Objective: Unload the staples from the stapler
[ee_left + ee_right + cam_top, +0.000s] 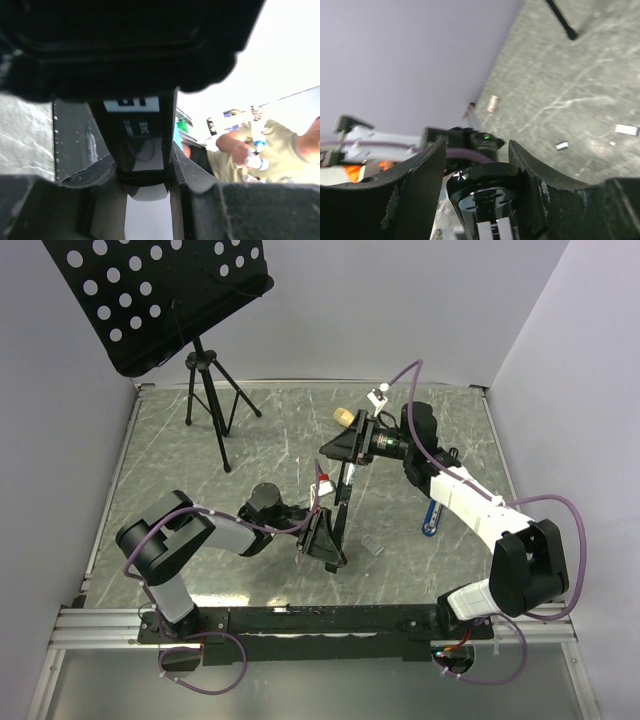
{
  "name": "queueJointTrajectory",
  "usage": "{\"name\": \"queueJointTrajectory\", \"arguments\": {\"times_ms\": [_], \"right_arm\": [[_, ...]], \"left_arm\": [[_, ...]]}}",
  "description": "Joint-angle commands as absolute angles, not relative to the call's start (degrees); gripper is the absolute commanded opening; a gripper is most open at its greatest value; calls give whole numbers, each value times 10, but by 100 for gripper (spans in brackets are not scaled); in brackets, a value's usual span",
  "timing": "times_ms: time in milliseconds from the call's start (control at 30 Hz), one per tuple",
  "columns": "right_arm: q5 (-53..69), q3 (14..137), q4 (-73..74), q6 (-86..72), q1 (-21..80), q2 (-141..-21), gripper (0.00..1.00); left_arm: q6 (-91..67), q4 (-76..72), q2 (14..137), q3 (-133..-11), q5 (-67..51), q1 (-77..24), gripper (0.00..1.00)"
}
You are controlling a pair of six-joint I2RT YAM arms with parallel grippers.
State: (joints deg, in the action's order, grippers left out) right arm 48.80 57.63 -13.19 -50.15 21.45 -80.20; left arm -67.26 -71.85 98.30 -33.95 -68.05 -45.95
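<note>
Top view: the stapler (343, 495) is held off the surface (260, 440), spanning the two arms. The left end effector (325, 538) is clenched on its near end and the right end effector (347, 447) is part open at its far end. The staples (372, 547) lie on the surface just right of the left end effector, apart from the stapler.

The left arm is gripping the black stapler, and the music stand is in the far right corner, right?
Not quite: the music stand is in the far left corner, as the top view shows. The left pincer does grip the stapler.
</note>
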Motion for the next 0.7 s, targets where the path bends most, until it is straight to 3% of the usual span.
{"name": "queueJointTrajectory", "arguments": {"times_ms": [0, 167, 400, 667], "right_arm": [[440, 631, -63, -444, 252, -809, 60], [396, 643, -33, -439, 265, -824, 62], [405, 657, -32, -444, 263, -827, 79], [405, 674, -6, -434, 247, -831, 85]], "left_arm": [[-703, -1068, 976, -343, -707, -468, 1], [-701, -1068, 980, -345, -709, -468, 1], [-684, -1068, 975, -337, -683, -457, 1], [-678, -1068, 968, -328, -659, -441, 1]]}}
